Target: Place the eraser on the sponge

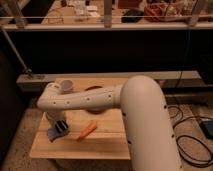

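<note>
Currently hanging low over the front left of the wooden table [107, 144], with the gripper [60, 125] poised right above the blue sponge [51, 134]. Showing a small dark block, the eraser [62, 128], at the gripper's tip, over the sponge's right end; failing to reveal whether gripped or let go. Noting the orange carrot [87, 130] lying just right of the sponge, and the pale cup [66, 86] standing well back, beside the white arm [87, 98].

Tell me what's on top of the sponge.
The gripper sits over the blue sponge, dark at its tip. Whether the eraser lies there is hidden by the gripper.
</note>
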Controlling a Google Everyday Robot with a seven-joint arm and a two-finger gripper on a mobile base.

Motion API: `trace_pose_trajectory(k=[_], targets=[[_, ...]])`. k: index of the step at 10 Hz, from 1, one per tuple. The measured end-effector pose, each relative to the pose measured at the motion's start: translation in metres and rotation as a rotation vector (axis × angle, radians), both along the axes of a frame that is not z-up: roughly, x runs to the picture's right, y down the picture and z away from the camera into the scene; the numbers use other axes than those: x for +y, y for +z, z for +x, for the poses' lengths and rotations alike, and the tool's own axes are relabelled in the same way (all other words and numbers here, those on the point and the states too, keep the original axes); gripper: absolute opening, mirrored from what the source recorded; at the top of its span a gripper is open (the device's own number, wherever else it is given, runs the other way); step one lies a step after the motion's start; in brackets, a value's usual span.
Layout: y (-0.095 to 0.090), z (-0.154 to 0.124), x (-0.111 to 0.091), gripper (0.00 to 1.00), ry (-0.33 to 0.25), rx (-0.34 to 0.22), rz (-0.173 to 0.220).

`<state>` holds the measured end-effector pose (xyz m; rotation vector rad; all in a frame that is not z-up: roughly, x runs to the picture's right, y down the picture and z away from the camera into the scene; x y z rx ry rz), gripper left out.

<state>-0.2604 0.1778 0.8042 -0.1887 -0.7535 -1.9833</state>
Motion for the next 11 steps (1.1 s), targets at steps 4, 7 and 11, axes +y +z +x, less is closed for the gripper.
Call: trace_pose_trajectory(k=[4,7,11], targets=[[0.0006,-0.0013,-0.0003,0.33,-0.002,-0.007,0.000],[0.0007,-0.0022,0.0000,0.33,-0.003,-0.013,0.000],[0.0017,-0.0034,-0.0010,0.33,-0.005,-0.020,0.001]])
